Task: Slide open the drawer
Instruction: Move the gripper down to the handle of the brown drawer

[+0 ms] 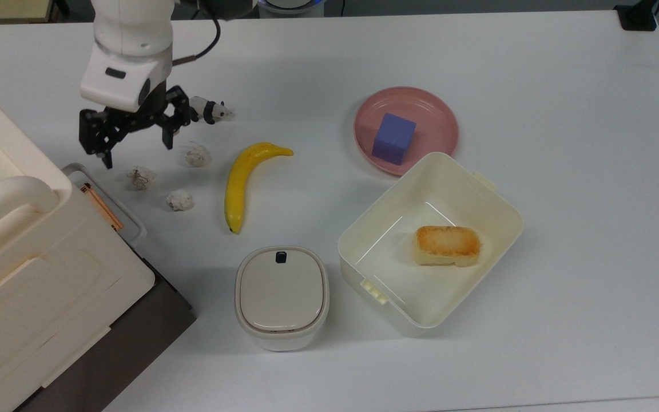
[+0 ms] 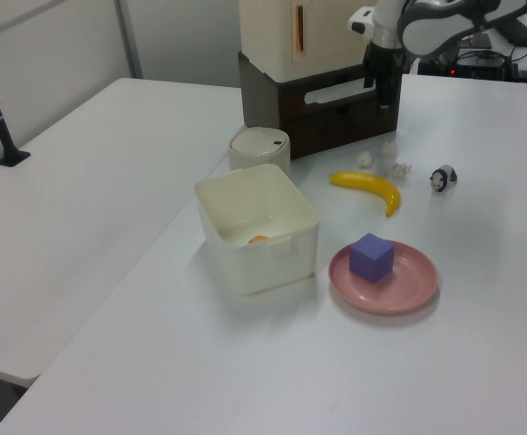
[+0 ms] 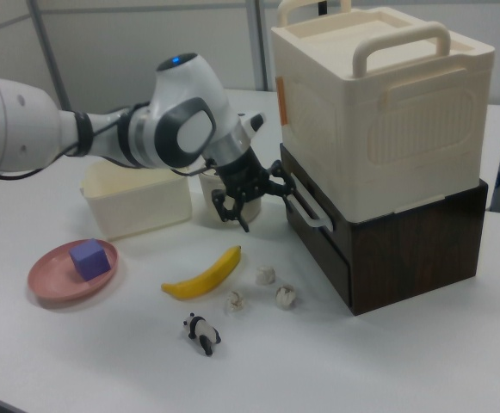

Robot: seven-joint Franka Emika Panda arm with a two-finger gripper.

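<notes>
**Gripper closes in on drawer handle amid table clutter**

The gripper (image 1: 135, 144), fingers spread wide and holding nothing, hangs above the white table (image 1: 564, 114) just short of the drawer (image 3: 379, 249), a dark brown box at the table's edge beneath a large cream case (image 3: 379, 129). Its white loop handle (image 3: 305, 205) juts toward the arm. The risks, as this onlooker judges them: a finger could slip beside the loop instead of around it, or the descent could knock the crumpled paper balls (image 1: 142, 177) (three lie right below). A crooked pull might drag the whole stack across the table.
</notes>
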